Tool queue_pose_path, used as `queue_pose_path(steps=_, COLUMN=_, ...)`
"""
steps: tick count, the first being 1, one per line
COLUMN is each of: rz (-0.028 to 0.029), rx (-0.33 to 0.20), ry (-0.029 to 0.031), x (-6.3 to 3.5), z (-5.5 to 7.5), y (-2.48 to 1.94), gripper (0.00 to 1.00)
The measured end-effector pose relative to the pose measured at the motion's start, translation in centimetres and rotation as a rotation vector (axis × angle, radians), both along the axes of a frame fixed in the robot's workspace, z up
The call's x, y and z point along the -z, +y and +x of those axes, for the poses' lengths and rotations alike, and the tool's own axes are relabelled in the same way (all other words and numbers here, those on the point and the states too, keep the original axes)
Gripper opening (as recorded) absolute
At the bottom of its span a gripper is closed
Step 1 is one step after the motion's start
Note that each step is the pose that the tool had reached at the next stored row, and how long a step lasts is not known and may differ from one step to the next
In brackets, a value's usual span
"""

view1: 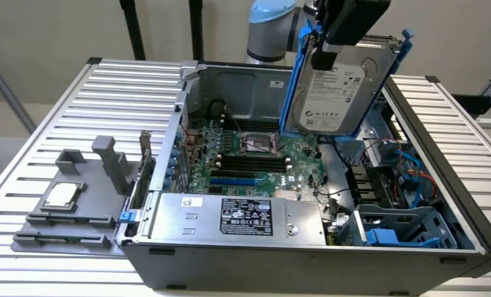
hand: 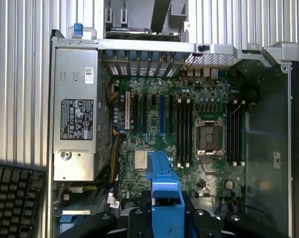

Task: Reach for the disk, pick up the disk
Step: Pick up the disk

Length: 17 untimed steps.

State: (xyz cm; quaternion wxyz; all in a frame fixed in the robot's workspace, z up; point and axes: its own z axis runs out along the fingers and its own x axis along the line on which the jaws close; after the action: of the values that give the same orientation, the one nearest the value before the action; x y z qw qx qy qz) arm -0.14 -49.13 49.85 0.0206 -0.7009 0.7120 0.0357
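Observation:
The disk (view1: 338, 93), a silver-grey hard drive with a white label in a blue caddy, hangs upright above the back of the open computer case (view1: 311, 260). It is lifted clear of the motherboard (view1: 245, 154). My black gripper (view1: 332, 46) is shut on its top edge. From the wrist view, the caddy's blue frame (hand: 164, 191) sits between my gripper's (hand: 167, 220) dark fingers (hand: 139, 220), high over the motherboard (hand: 179, 119).
A large silver box with a black label (view1: 245, 216) fills the case's front. Blue drive bays (view1: 402, 226) and cables sit at the exterior view's right. A grey fixture (view1: 72, 210) holding a small square chip (view1: 62, 193) lies on the ridged table (view1: 122, 86). A keyboard (hand: 13, 198) lies beside the case.

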Motion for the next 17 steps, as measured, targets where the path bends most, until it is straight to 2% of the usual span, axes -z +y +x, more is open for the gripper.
queue_pose_path(steps=7, rz=0.0000, rx=0.000, ry=0.0066, x=-0.45, z=1.5, y=-1.82, gripper=0.33)
queue_pose_path(steps=17, rz=0.0000, rx=0.000, ry=0.0085, x=-0.50, z=4.7, y=-4.01, gripper=0.33)
